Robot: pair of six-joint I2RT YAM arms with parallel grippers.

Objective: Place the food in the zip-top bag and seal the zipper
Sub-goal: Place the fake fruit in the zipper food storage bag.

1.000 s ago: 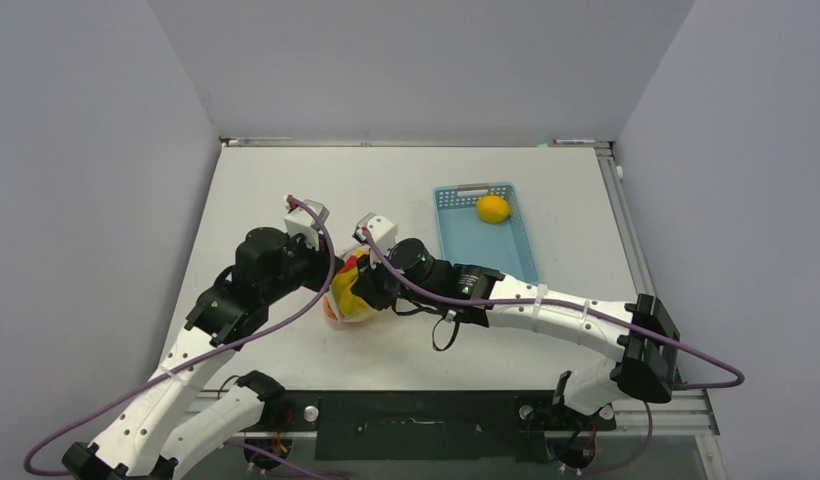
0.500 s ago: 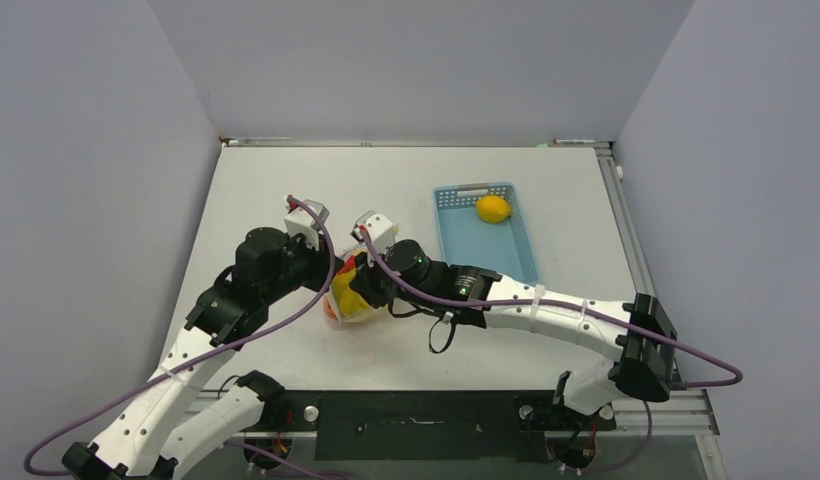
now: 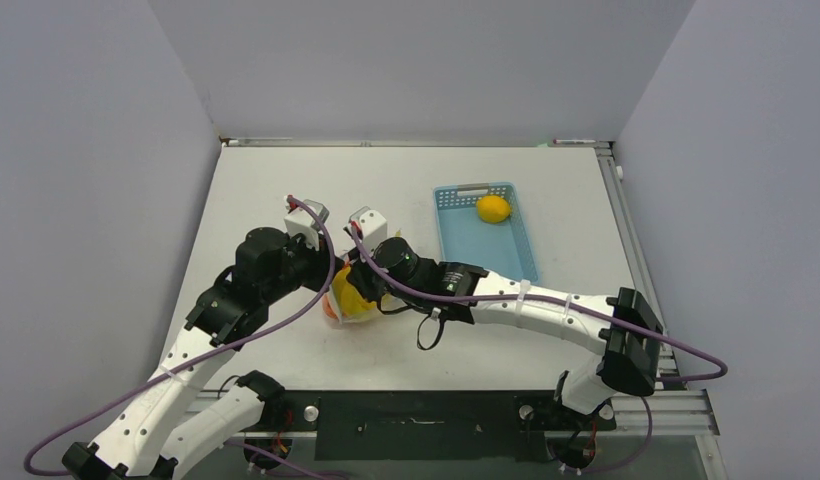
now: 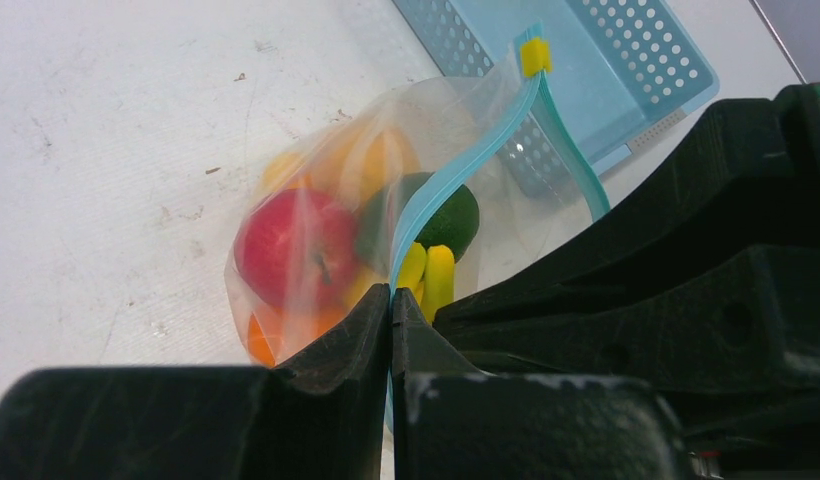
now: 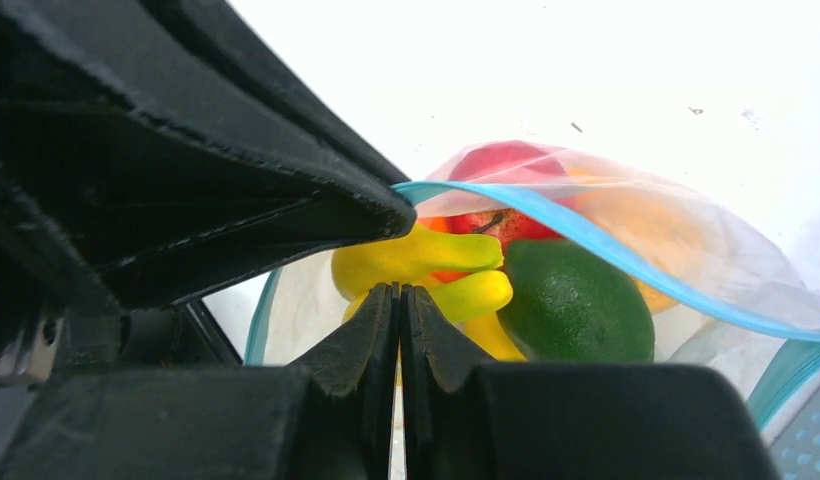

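Observation:
The zip-top bag (image 3: 348,303) lies mid-table between my two grippers. It holds food: a red apple (image 4: 286,245), a dark green avocado (image 5: 576,300), a yellow banana bunch (image 5: 416,258) and orange pieces. The mouth gapes open. My left gripper (image 4: 391,295) is shut on the light-blue zipper (image 4: 456,165) of one lip; a yellow slider (image 4: 533,55) sits at its far end. My right gripper (image 5: 399,290) is shut in the open mouth, over the bananas, close beside the left gripper (image 3: 331,275). One yellow lemon (image 3: 493,208) lies in the basket.
A light-blue perforated basket (image 3: 516,255) stands right of the bag, also close behind it in the left wrist view (image 4: 626,60). Grey walls enclose the white table on three sides.
My right arm has shifted a little to the left, bringing its gripper closer against the left gripper at the bag's mouth. The left arm and the bag have stayed put.

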